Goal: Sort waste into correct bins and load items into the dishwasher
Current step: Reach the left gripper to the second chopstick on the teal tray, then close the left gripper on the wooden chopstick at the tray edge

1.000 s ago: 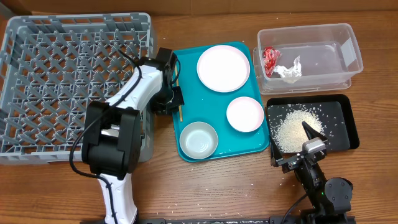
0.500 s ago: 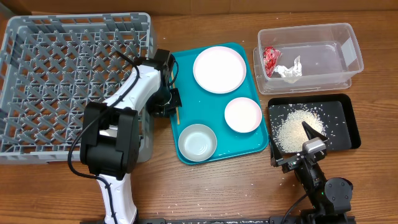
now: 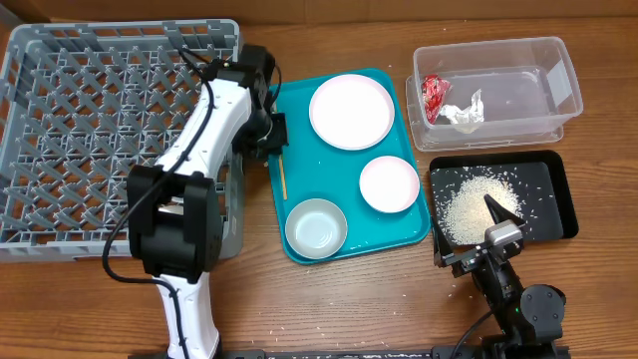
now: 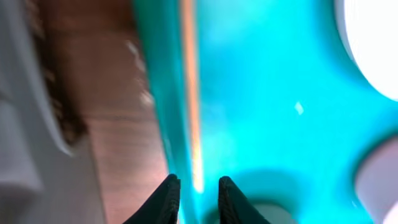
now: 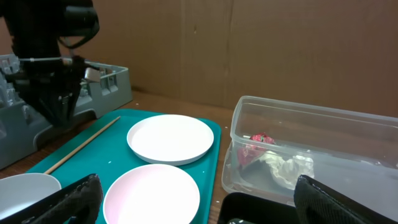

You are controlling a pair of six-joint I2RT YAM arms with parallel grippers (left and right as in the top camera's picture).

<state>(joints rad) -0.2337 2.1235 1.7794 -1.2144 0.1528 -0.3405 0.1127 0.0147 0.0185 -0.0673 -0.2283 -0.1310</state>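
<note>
The left hand has risen a little from the tray, its fingers only narrowly parted and holding nothing. The chopstick it was hovering over now lies uncovered along the left edge of the teal tray, which has slid a little left on the bench. I'd call it a missed pick. The plate, dish and bowl are unloaded too.

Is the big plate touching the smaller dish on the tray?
Apart. Overhead shows a strip of teal tray between the large plate and the smaller dish.
</note>
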